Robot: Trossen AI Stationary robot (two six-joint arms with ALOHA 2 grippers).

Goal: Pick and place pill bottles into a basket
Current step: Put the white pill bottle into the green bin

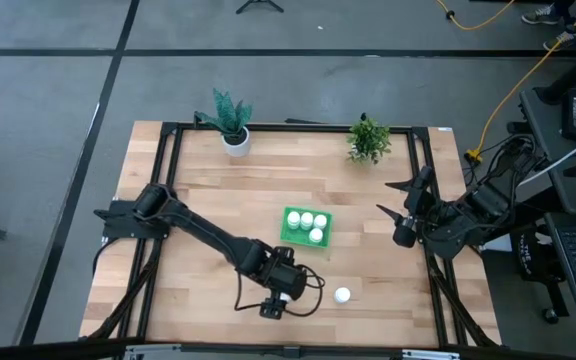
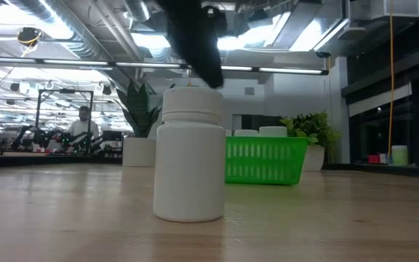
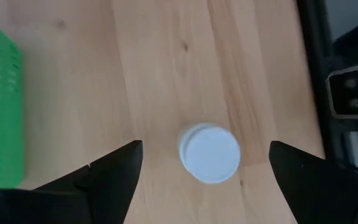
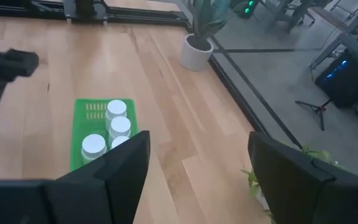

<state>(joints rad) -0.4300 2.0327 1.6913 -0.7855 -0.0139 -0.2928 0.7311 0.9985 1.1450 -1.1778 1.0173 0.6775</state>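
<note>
Low view: a white pill bottle (image 2: 189, 161) stands upright on the tabletop (image 2: 86, 218), nearest the camera.

Directly above it hangs the left tool (image 1: 280, 296), fingers (image 3: 114, 174) spread wide open on either side of its cap without touching it. A second pill bottle (image 1: 342, 295) stands alone just beside it, near the tabletop's front edge. Farther back sits the green basket (image 1: 290, 228), holding four capped bottles (image 1: 313, 225). Off at the right edge waits the right tool (image 1: 400, 222), its fingers (image 4: 114, 168) also apart and empty. At the far edge stand two potted plants (image 1: 230, 122).
</note>
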